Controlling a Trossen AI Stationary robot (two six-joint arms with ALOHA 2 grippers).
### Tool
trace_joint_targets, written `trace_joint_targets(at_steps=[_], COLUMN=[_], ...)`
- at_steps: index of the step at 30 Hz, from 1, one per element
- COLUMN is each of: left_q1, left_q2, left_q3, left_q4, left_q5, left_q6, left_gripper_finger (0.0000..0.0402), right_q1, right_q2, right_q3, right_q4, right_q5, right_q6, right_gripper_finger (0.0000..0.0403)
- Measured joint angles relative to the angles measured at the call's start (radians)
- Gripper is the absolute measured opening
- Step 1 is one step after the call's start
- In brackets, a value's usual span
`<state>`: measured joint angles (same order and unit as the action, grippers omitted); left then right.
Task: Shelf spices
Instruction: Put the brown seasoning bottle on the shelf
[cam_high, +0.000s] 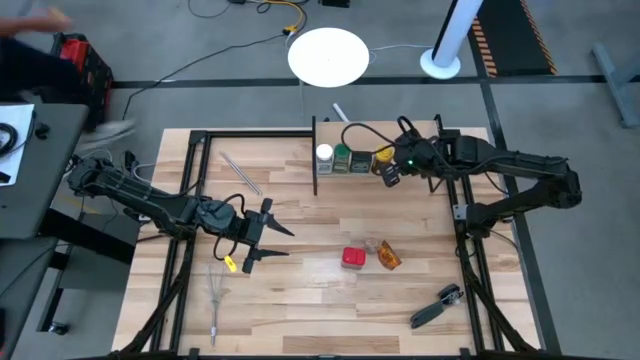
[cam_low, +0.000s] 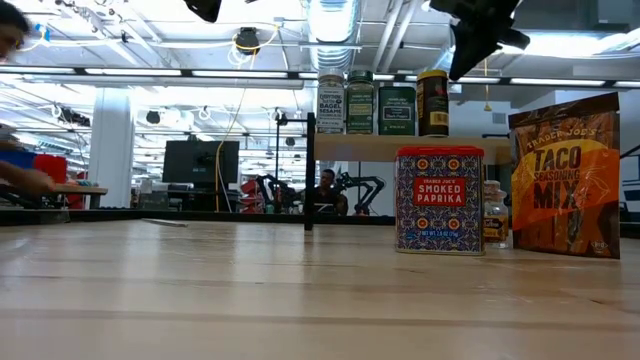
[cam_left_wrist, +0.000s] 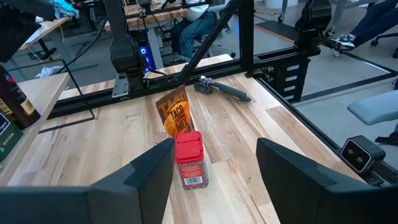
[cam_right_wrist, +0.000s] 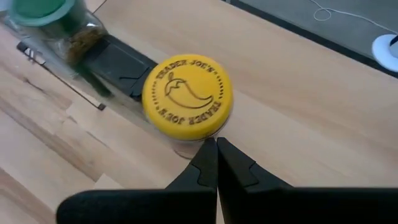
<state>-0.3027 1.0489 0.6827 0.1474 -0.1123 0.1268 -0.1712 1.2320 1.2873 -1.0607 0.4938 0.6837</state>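
Jaws pressed together, right gripper (cam_right_wrist: 216, 148) hangs just beside the yellow-capped jar (cam_right_wrist: 187, 95) on the shelf (cam_low: 400, 148): one nudge could topple it, while left gripper (cam_left_wrist: 214, 168), jaws apart, faces the red tin (cam_left_wrist: 189, 159).

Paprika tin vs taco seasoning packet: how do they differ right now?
The paprika tin is a rigid red box with a blue patterned label; the taco seasoning packet is a flat orange pouch. In the low view the tin stands square and lower, while the packet rises taller and looks crinkled. In the high view the tin sits on the left arm's side of the packet. Both are on the table, not yet on the shelf.
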Motion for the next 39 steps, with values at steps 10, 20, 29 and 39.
trace_joint_targets(at_steps=[10, 20, 29, 39], left_q1=[0.000, 0.000, 0.000, 0.000], left_q2=[0.000, 0.000, 0.000, 0.000], left_q3=[0.000, 0.000, 0.000, 0.000], left_q4=[0.000, 0.000, 0.000, -0.004], left_q5=[0.000, 0.000, 0.000, 0.000], left_q6=[0.003, -0.001, 0.003, 0.007], left_gripper_finger=[0.0219, 0.0219, 0.0219, 0.0219], right_q1=[0.096, 0.073, 0.045, 0.032], right_q2=[0.000, 0.000, 0.039, 0.038], right_q3=[0.000, 0.001, 0.002, 0.080], right_q4=[0.089, 0.158, 0.163, 0.181], right_q5=[0.003, 0.030, 0.029, 0.047], right_q6=[0.011, -0.041, -0.087, -0.160], right_gripper_finger=[0.0002, 0.0002, 0.0002, 0.0002])
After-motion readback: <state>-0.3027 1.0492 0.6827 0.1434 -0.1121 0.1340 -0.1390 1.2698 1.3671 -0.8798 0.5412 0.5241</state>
